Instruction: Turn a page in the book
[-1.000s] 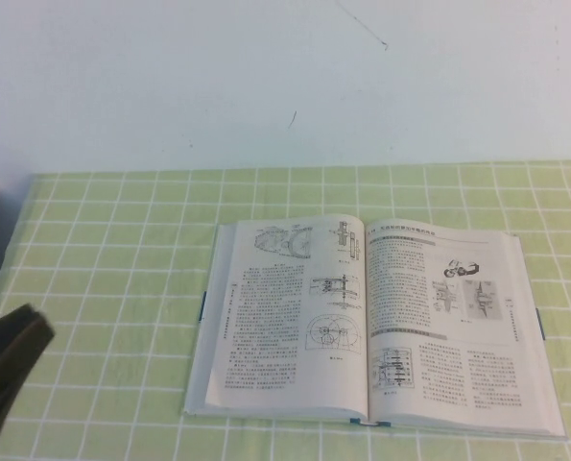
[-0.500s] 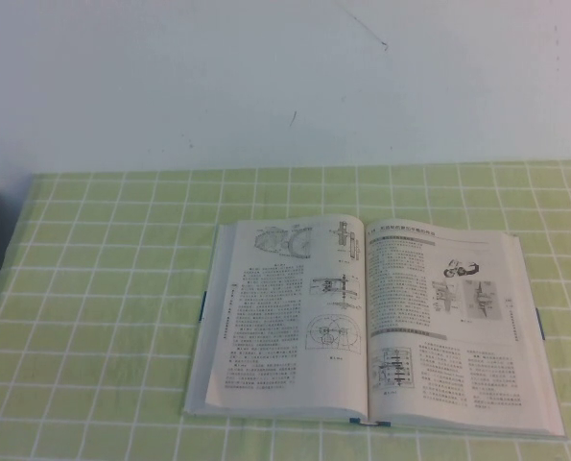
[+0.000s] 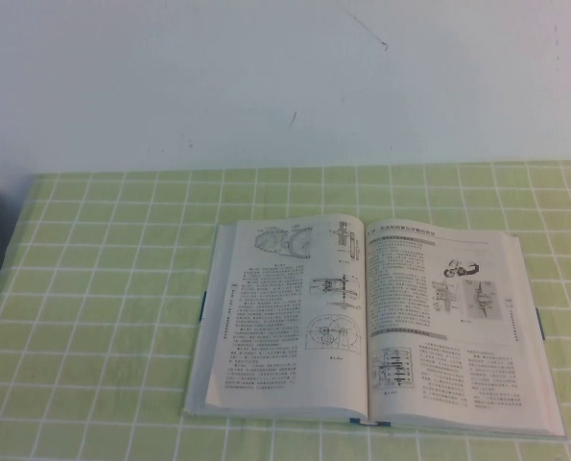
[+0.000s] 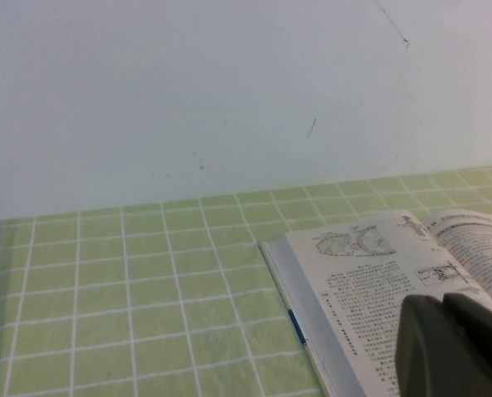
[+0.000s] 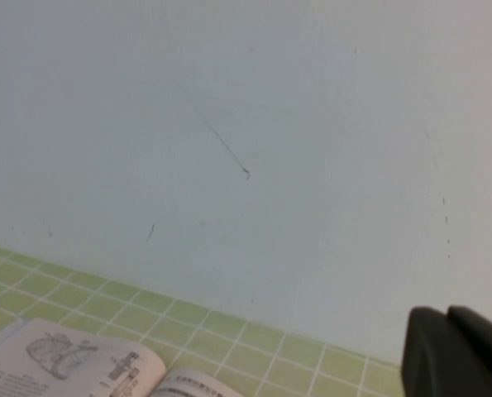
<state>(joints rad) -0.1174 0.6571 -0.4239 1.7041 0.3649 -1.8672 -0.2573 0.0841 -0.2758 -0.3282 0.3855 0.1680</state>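
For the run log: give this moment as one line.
book: open, flat | left gripper: raised, near book | right gripper: shut, raised, off book

Table's got a light green checkered cloth (image 3: 112, 288) with white grid lines. Behind it there's a plain pale wall (image 3: 266, 77) with a few thin dark scratches.

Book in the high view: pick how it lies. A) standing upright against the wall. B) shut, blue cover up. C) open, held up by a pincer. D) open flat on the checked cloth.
D: the book lies open flat on the cloth, both pages facing up, no pincer touching it.
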